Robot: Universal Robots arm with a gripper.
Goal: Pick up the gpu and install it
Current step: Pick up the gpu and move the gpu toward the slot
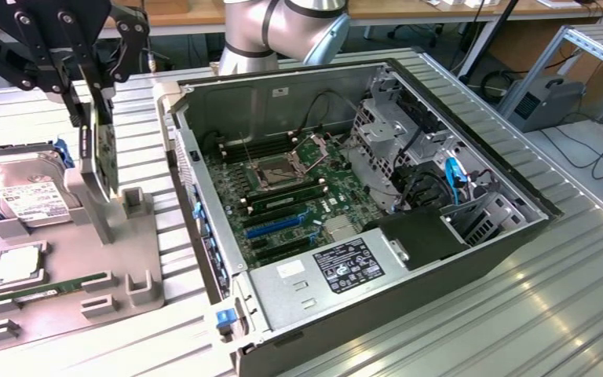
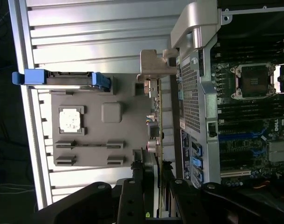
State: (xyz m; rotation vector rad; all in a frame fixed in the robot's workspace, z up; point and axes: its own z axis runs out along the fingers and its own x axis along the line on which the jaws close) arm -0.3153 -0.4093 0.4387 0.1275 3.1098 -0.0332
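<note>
Tool: the tool [image 1: 92, 118] hangs over the parts tray [image 1: 66, 251] at the exterior view's left. Its fingers are closed on the top edge of the gpu [image 1: 100, 169], one on each face.
Gpu: it stands on edge and upright, its lower edge at the tray's slotted stand. Whether it has lifted clear of the stand I cannot tell.
Why on edge: stood this way, the thin card offers both flat faces to the fingers, and its connector edge points down.
Wrist view: the gpu [image 2: 155, 135] runs edge-on between the fingers of the tool [image 2: 153, 182], with its silver bracket at the far end.
Tray neighbours: the hard drive [image 1: 24, 196] leans in its own cradle just beside the gpu. The processor [image 1: 19, 267] and memory stick [image 1: 45, 289] lie nearer, each in its own holder and apart from the others.
Case: the computer case [image 1: 270, 90] lies open on the table [image 1: 469, 330] to the tray's right, with the motherboard [image 1: 280, 188] and its blue slot [image 1: 275, 225] facing up.
</note>
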